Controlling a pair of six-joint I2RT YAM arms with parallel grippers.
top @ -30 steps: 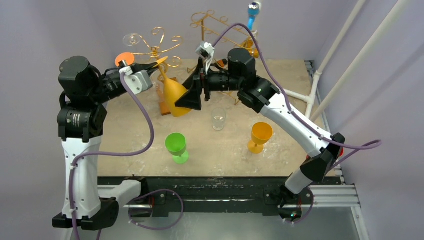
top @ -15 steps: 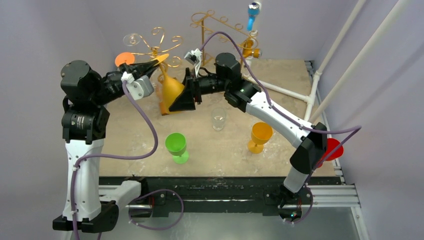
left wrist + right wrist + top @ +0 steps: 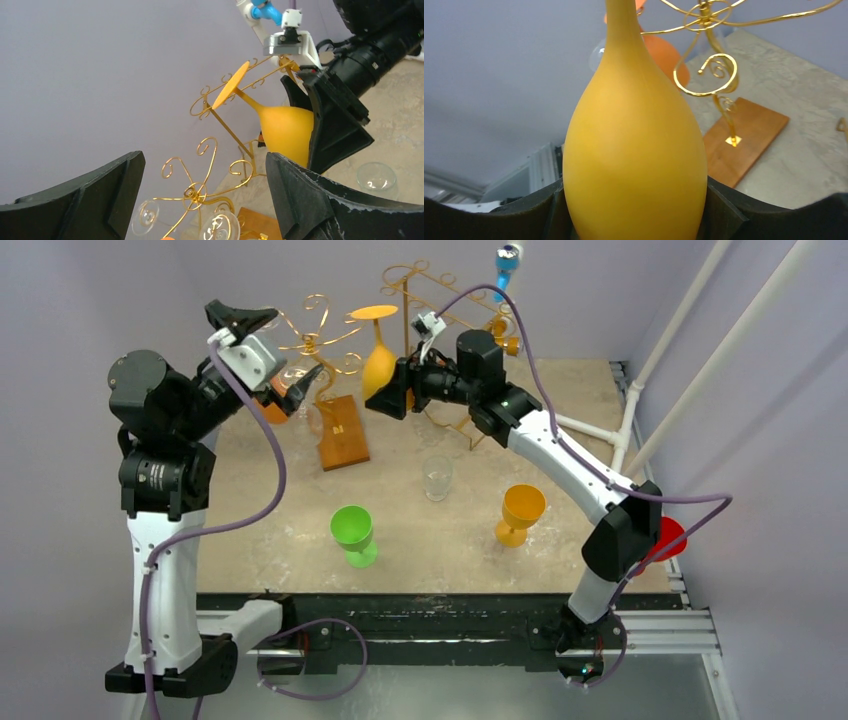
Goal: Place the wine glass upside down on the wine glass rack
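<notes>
R gripper clamps your yellow wine glass round the bowl, jaws partway apart, foot up, held in the air near the gold wire rack. L gripper gapes wide, empty. Below: beige speckled tabletop w/ green glass, orange glass, clear glass. Lilac walls, white pipes at right.

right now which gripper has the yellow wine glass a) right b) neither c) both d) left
A: the right gripper clamps the bowl of the yellow wine glass between its fingers, while the left gripper stands open and empty.
</notes>
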